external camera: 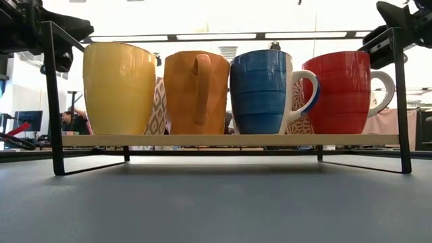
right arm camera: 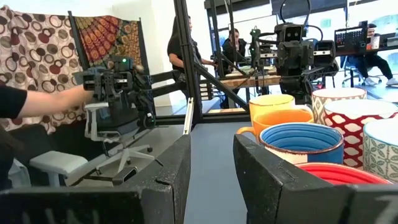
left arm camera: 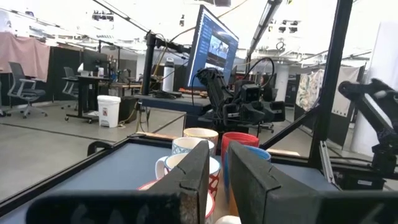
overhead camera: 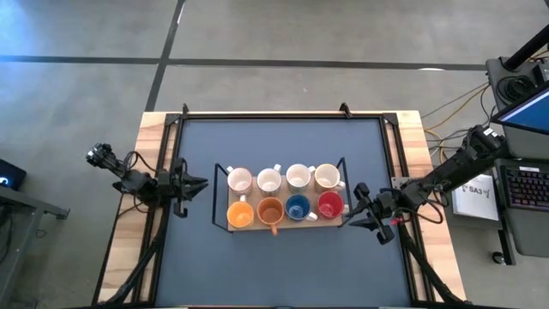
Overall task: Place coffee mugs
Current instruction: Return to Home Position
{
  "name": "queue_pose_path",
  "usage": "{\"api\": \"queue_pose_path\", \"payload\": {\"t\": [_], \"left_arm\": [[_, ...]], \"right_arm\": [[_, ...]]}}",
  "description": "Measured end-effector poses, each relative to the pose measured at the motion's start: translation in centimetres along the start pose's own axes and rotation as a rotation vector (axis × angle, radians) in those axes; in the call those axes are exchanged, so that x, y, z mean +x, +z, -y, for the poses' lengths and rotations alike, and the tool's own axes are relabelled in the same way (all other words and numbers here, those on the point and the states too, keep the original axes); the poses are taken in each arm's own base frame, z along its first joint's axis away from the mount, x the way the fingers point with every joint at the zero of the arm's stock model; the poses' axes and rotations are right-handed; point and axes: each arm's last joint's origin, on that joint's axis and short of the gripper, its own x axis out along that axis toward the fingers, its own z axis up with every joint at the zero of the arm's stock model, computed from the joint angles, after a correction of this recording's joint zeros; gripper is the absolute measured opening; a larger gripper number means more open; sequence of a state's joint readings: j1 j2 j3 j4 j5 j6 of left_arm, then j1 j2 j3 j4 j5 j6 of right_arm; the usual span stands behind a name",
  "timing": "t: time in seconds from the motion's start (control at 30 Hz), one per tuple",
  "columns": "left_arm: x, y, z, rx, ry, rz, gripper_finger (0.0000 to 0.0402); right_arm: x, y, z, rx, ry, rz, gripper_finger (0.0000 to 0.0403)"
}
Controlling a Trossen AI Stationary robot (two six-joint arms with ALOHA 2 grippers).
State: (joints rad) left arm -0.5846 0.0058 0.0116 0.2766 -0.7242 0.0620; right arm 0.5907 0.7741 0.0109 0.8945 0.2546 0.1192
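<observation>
Eight mugs stand upright in two rows on a wooden rack board at mid-table. The far row holds white and cream mugs, one with a reddish pattern. The near row, from the left, holds a yellow-orange mug, an orange mug, a blue mug and a red mug. My left gripper hovers left of the rack, open by a narrow gap. My right gripper hovers at the rack's right end beside the red mug, also open.
The rack's black metal frame rises at both ends of the board. Black rails border the dark table mat. Off the table's right edge are a keyboard and screens. A person's arm shows in the room behind.
</observation>
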Motion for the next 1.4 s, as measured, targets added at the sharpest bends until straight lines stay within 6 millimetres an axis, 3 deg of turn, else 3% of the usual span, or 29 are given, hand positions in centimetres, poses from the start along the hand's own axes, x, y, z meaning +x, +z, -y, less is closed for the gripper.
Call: {"api": "queue_pose_path", "payload": {"t": [0.33, 0.67, 1.27, 1.4], "left_arm": [[0.0, 0.0, 0.0, 0.0, 0.0, 0.0, 0.0042], [0.0, 0.1, 0.0, -0.004, 0.0, 0.004, 0.0042], [0.0, -0.1, 0.0, 0.007, -0.004, -0.008, 0.0042], [0.0, 0.0, 0.0, 0.006, -0.004, -0.007, 0.0042]], "right_arm": [[-1.4, 2.6, 0.1, 0.052, 0.022, 0.196, 0.0112], [-4.1, 5.8, 0.4, 0.126, 0.056, 0.48, 0.0112], [-8.3, 8.4, 1.2, 0.216, 0.097, 0.82, 0.0112], [-8.4, 8.4, 1.2, 0.216, 0.098, 0.823, 0.0112]]}}
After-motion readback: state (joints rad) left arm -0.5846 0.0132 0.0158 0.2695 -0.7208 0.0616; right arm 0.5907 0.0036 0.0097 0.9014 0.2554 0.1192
